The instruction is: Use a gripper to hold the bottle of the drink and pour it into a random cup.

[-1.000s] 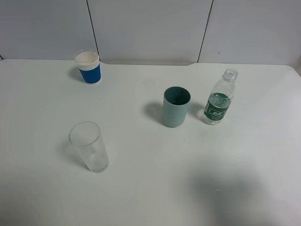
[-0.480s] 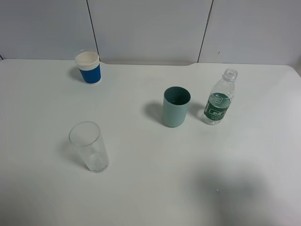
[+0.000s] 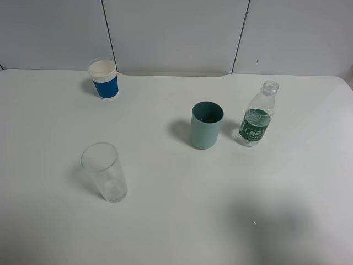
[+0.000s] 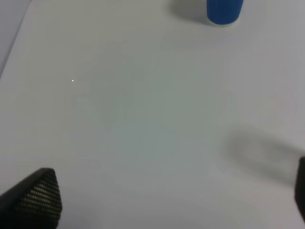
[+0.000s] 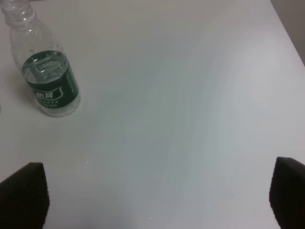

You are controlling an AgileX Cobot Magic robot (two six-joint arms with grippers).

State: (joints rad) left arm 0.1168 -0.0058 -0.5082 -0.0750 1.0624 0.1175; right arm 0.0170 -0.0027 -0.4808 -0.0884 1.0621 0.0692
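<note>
Clear plastic bottle (image 3: 257,120), dark green label, no cap: stands upright on the white bench (image 3: 182,215), right of centre in the high view, untouched; a little water shows inside. Also seen by the right wrist camera (image 5: 46,76), well ahead of that arm's jaws.

Teal cup (image 3: 207,125): upright, open mouth up, just beside the bottle on its left, apart from it. Looks empty, though the bottom is hard to read.

Right gripper (image 5: 152,200): only two dark tips show at the picture's edges, spread wide, holding nothing.

Left gripper (image 4: 176,200): tips likewise far apart, nothing between them, over bare bench.

Glass tumbler (image 3: 105,172): near left, well apart from the bottle.

Paper cup, blue band (image 3: 104,79): far left, near the wall.

Progress, as judged: nothing done. Reach, grasp, lift, tilt and pour all remain; the right arm sits nearer the bottle.
</note>
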